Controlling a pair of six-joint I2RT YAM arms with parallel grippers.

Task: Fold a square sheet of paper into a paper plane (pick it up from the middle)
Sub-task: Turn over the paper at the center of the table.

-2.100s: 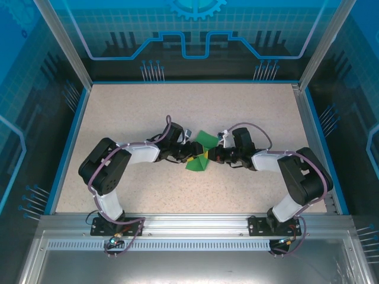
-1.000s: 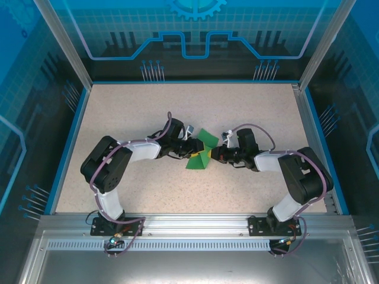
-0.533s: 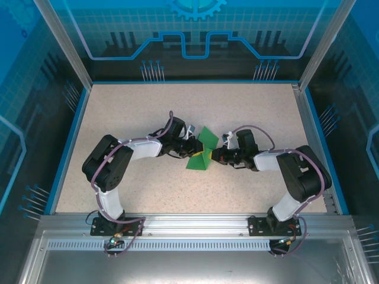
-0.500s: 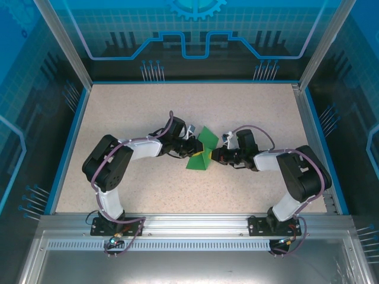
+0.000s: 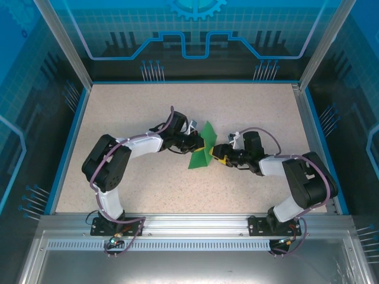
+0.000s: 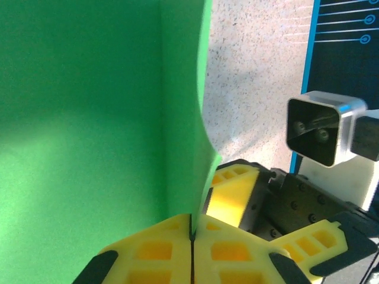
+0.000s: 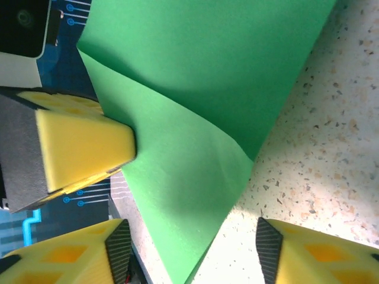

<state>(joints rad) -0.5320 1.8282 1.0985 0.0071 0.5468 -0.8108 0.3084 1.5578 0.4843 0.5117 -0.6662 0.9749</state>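
Pinching the green sheet of paper (image 5: 200,158) along one edge, the left jaws are sitting fully closed on it at the centre of the worktop (image 5: 118,106). In the left wrist view their two yellow pads (image 6: 154,251) are meeting with no gap. The sheet (image 6: 89,118) is rising out of the seam between them, and a straight crease (image 6: 161,106) is running up from the pinch.

The right jaws are standing open just to the right of the sheet, gripping nothing. In the right wrist view their own pads (image 7: 65,254) are sitting at the two lower corners, well apart. The pointed corner of the folded sheet (image 7: 207,71) is reaching down toward the gap between them. The closed left pads (image 7: 83,148) are showing there too, clamping the sheet's left edge.

From above, the left arm (image 5: 136,148) and the right arm (image 5: 278,165) are bending inward from the near edge, and their tips are facing each other across the sheet. The sheet is lying creased into triangular flaps. One flap is tilting up toward the far edge, and the other is spreading toward the near edge, low over the speckled worktop.
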